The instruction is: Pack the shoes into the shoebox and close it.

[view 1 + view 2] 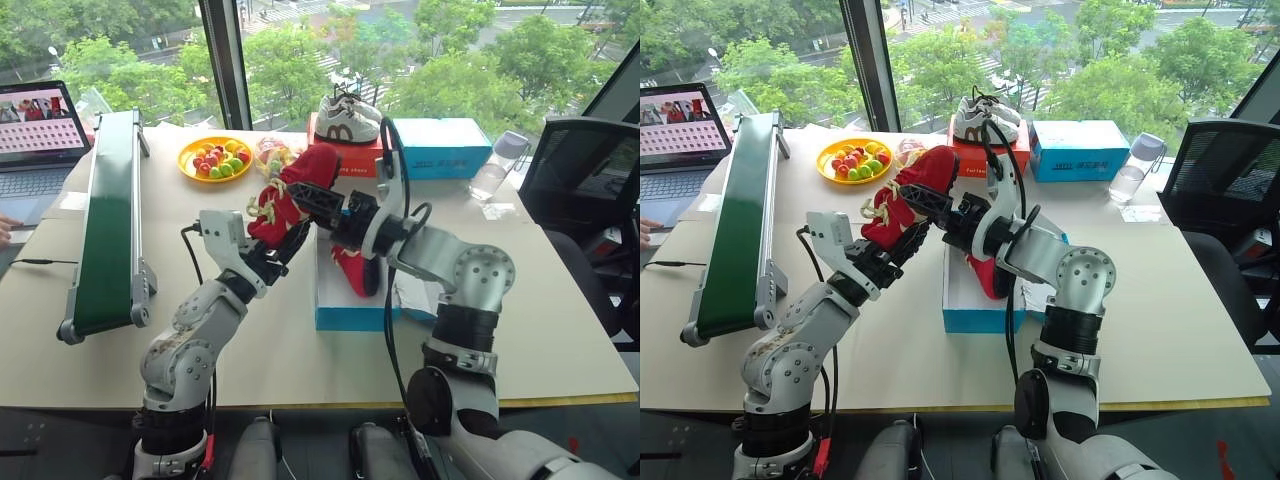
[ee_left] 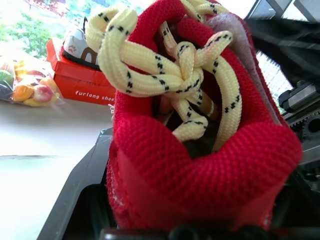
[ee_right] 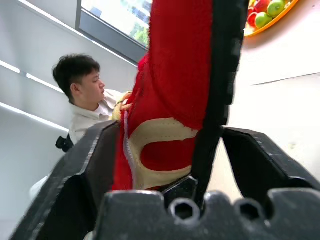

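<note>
One red shoe (image 1: 290,195) with cream-yellow laces hangs in the air over the table's middle, held only by my left gripper. My left gripper (image 1: 285,238) is shut on its lower end; the left wrist view looks into the laced opening (image 2: 185,75). My right gripper (image 1: 312,200) closes on the shoe from the right, its fingers (image 3: 90,165) still open around the shoe's side and dark sole (image 3: 220,75). The other red shoe (image 1: 358,270) lies inside the open blue shoebox (image 1: 345,312), just under my right arm.
A green conveyor (image 1: 105,220) and a laptop (image 1: 35,130) stand at the left. At the back are an orange fruit plate (image 1: 215,158), a red box with white sneakers (image 1: 345,155), another blue box (image 1: 440,150) and a bottle (image 1: 497,165). A person (image 3: 85,100) sits nearby.
</note>
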Controlling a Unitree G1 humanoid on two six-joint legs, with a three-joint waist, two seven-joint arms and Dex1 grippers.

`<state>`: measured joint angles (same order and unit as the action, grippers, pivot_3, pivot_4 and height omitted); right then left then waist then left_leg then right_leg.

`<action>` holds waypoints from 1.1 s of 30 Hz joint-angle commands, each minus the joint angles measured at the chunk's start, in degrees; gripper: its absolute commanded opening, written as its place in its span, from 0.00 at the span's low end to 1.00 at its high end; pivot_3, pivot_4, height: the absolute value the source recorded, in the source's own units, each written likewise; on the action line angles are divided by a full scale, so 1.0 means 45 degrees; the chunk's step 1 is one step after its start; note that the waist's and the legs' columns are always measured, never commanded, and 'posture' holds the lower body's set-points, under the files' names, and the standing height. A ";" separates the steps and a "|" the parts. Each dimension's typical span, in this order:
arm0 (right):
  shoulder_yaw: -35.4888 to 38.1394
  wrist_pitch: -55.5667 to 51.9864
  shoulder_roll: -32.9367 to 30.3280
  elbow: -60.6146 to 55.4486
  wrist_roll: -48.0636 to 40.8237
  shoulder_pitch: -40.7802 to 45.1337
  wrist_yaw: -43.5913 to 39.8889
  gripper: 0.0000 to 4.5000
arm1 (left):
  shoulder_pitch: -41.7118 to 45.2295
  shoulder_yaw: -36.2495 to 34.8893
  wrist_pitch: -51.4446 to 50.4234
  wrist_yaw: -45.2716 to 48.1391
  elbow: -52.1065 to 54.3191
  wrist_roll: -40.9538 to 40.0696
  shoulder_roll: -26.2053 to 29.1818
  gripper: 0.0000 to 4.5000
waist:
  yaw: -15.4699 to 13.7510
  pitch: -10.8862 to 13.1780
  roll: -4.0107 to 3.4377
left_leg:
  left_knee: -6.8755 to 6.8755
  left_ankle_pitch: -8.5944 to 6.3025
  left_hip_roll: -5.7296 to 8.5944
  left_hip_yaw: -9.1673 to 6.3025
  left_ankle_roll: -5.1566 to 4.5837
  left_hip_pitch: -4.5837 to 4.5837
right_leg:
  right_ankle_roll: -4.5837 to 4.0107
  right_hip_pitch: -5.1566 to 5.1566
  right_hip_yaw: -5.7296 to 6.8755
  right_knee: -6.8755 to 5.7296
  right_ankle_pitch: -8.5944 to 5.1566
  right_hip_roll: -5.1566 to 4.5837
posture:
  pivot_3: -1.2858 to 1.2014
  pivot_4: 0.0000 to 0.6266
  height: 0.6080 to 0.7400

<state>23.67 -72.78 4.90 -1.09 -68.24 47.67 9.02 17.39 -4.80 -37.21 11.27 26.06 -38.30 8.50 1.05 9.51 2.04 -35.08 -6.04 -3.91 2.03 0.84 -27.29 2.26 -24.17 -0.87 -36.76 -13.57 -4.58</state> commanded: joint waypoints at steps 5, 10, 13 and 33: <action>-0.0402 0.0751 -0.0106 -0.0429 -0.0396 0.0119 -0.0113 0.25 | 0.0190 0.1067 -0.0042 0.0567 0.0586 -0.0119 -0.0090 0.60 | -0.0005 0.0000 0.0000 | 0.0003 0.0000 -0.0003 0.0000 0.0000 0.0000 | -0.0003 -0.0002 -0.0001 0.0002 -0.0001 0.0002 | 0.52 0.24 0.99; -0.0642 0.0751 -0.0245 -0.0445 -0.0421 0.0113 -0.0292 0.10 | 0.0176 0.1266 0.0201 0.0638 0.0534 0.0406 0.0070 0.60 | -0.0008 0.0000 0.0000 | 0.0004 0.0000 -0.0005 0.0000 0.0000 -0.0001 | -0.0005 -0.0003 -0.0001 0.0003 -0.0002 0.0005 | 0.52 0.24 0.99; -0.0647 0.1085 -0.0208 -0.0526 -0.0395 0.0129 -0.0273 0.10 | 0.0095 0.1636 0.0145 0.0770 0.0571 0.0979 0.0563 0.83 | -0.0009 0.0001 -0.0001 | 0.0006 0.0000 -0.0007 0.0000 0.0001 -0.0001 | -0.0006 -0.0005 -0.0002 0.0004 -0.0003 0.0005 | 0.52 0.24 0.99; -0.1825 -0.3728 -0.5581 0.0776 0.2368 0.1647 -0.0193 0.10 | -0.2002 0.1274 0.0775 0.3538 0.0899 0.1968 0.4005 0.99 | -0.0048 0.0025 -0.0046 | 0.0066 -0.0002 -0.0017 0.0010 0.0002 -0.0005 | -0.0048 -0.0036 -0.0005 0.0025 -0.0026 0.0007 | 0.52 0.24 0.99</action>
<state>15.62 -86.54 -19.09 3.16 -58.31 52.86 9.53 8.46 1.00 -35.17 26.32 27.32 -29.45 26.40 0.83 9.62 1.84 -34.79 -6.04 -3.99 2.07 0.85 -27.31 2.05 -24.32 -0.89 -36.64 -13.69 -4.55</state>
